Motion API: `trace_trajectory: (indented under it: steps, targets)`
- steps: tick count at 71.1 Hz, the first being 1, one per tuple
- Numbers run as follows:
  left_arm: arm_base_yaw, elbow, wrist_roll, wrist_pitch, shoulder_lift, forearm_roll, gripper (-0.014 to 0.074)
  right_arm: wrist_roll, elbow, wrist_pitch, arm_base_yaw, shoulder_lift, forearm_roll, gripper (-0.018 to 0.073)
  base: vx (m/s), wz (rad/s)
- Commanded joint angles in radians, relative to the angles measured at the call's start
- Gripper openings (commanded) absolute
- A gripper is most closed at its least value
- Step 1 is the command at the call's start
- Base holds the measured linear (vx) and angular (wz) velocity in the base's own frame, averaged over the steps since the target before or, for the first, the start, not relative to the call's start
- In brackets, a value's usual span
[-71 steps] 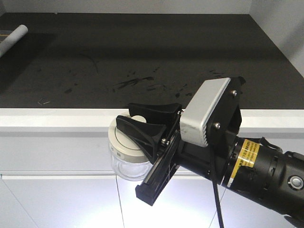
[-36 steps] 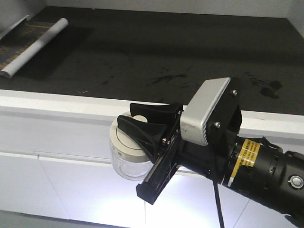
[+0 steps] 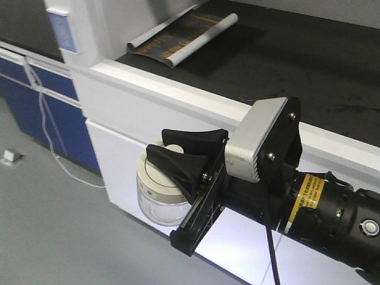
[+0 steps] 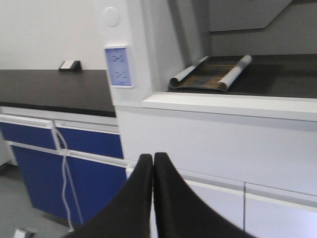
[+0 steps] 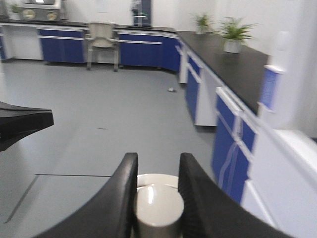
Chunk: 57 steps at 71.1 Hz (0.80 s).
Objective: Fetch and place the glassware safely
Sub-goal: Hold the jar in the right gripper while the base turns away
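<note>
Front view: right gripper [image 3: 158, 142] clamped on lid knob of jar [image 3: 155, 199]. Jar hangs in air beside white cabinet front [image 3: 130, 136], below level of dark counter [image 3: 285, 53]. Judged step: carry. Wrist level, grip firm, travel slow — knob hold looks thin.

Left wrist view: left gripper [image 4: 152, 159] fingers pressed together, empty; jar absent here.

Right wrist view: only this one shows fingers straddling knob from behind — open floor [image 5: 99, 114] ahead.

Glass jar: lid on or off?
On. The cream lid sits flat on the glass jar; the right gripper clamps its knob.
</note>
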Motion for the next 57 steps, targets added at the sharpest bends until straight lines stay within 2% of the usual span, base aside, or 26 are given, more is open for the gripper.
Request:
trace_trajectory:
  steps: [1,57]
  targets:
    - [0.001,-0.029,-0.009,-0.071,0.008,-0.003,-0.0007,-0.003,-0.031,-0.090,0.000,-0.029,0.014,-0.0003,-0.13,0.71]
    - [0.001,-0.029,-0.009,-0.071,0.008,-0.003,-0.0007,-0.003,-0.031,-0.089,0.000,-0.029,0.014,-0.0003,-0.13,0.60]
